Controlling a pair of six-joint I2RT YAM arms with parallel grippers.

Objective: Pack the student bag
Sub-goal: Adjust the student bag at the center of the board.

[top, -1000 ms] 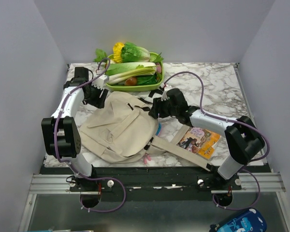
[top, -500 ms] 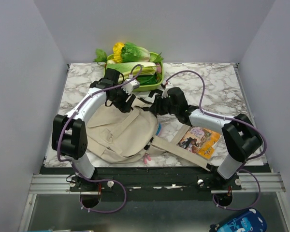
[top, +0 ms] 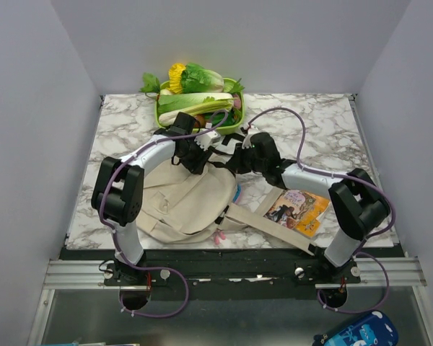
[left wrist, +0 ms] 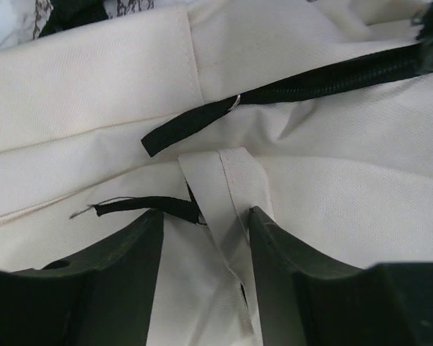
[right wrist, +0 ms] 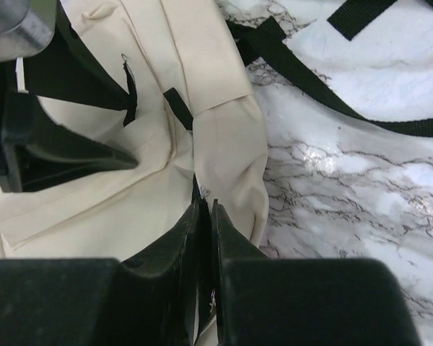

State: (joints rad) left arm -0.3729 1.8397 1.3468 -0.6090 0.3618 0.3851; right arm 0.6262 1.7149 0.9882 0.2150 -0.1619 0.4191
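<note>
A white marble table (top: 332,122) with grey veining carries 3 main things. The student bag (top: 180,198) lies flat from the centre toward 8 o'clock, its wide beige strap (top: 267,225) trailing toward 5 o'clock. Under that strap's end, at 4 o'clock, sits a picture book (top: 297,210) with an orange cover. A green tray (top: 237,122) stands at 12 o'clock. Black webbing straps (right wrist: 390,122) snake over the bare marble just beside the bag's far end. Something small and pink (top: 218,236) peeks out at the bag's near edge.
</note>
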